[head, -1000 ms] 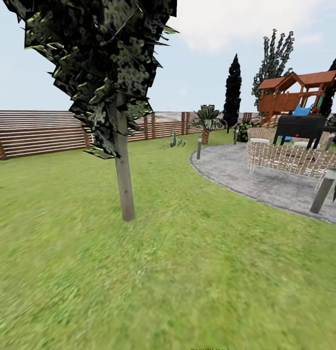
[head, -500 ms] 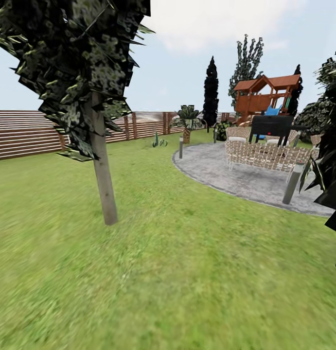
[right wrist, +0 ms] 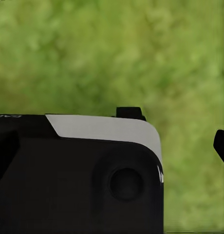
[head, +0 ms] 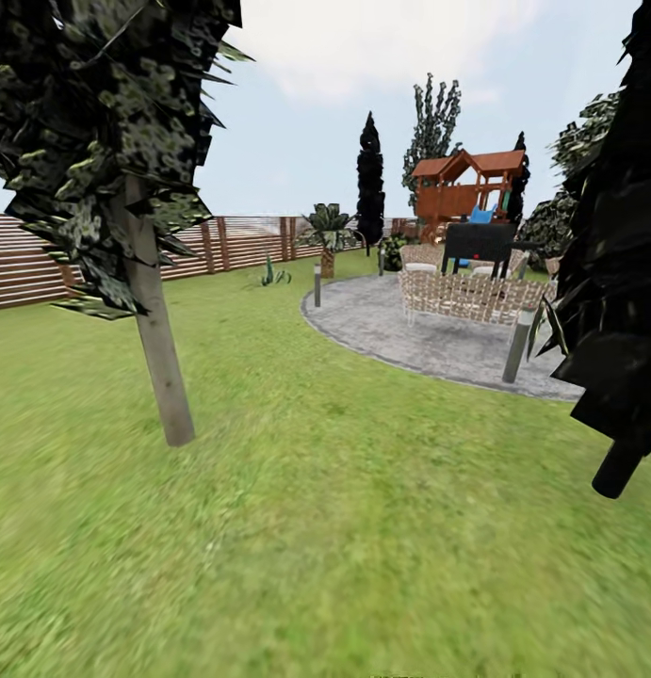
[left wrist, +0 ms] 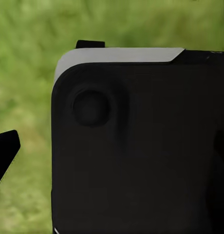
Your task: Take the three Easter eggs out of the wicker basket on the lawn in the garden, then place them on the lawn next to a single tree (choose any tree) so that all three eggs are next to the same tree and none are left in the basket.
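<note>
A tree [head: 160, 358] with a straight pale grey-brown trunk and dark foliage stands on the lawn [head: 363, 527] at the left of the head view. The Easter eggs and the wicker basket are out of view. In the left wrist view one dark fingertip [left wrist: 5, 158] shows at the picture's edge over blurred grass, beside the robot's black body [left wrist: 141, 146]. In the right wrist view a dark fingertip [right wrist: 222, 146] likewise sits at the edge, beside the black body [right wrist: 78, 180]. Each fingertip stands far off centre and nothing is held.
A broad dark cypress [head: 615, 282] stands close on the right. Beyond lies a grey paved patio [head: 400, 330] with pale woven furniture [head: 466, 292] and short bollard lights [head: 516, 347]. A slatted fence [head: 42, 264], a palm [head: 327, 231] and a playset [head: 462, 193] stand farther back.
The whole picture has shifted left, so the camera has turned right. The pale-trunked tree now sits further left and the dark cypress has come in at the right.
</note>
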Tool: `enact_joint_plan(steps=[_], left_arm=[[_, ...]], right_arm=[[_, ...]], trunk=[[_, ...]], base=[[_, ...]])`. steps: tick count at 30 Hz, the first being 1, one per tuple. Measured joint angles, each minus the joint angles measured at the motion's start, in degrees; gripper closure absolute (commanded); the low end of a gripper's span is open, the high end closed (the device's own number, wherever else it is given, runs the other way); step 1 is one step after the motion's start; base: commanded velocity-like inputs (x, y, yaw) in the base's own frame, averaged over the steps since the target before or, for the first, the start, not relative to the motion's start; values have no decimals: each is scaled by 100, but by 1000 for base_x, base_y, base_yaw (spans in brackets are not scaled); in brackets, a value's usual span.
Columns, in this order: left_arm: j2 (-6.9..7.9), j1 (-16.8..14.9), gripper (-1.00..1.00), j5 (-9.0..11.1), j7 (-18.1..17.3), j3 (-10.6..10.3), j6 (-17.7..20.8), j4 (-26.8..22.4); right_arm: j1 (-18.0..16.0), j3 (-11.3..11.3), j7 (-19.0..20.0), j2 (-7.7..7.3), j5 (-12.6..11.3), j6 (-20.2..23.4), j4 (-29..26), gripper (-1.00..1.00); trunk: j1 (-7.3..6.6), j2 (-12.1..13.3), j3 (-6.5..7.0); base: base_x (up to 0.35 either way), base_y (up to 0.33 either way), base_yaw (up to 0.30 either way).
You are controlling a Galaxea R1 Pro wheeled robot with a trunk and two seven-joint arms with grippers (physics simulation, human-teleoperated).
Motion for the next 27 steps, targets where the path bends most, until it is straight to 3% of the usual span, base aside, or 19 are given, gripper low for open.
enact_joint_plan(steps=[27], left_arm=[[0, 0, -100, 0, 27, 6, -2, -7]], right_arm=[[0, -6, 8, -14, -2, -2, -6, -100]], trunk=[[0, 0, 27]], base=[[0, 0, -285]])
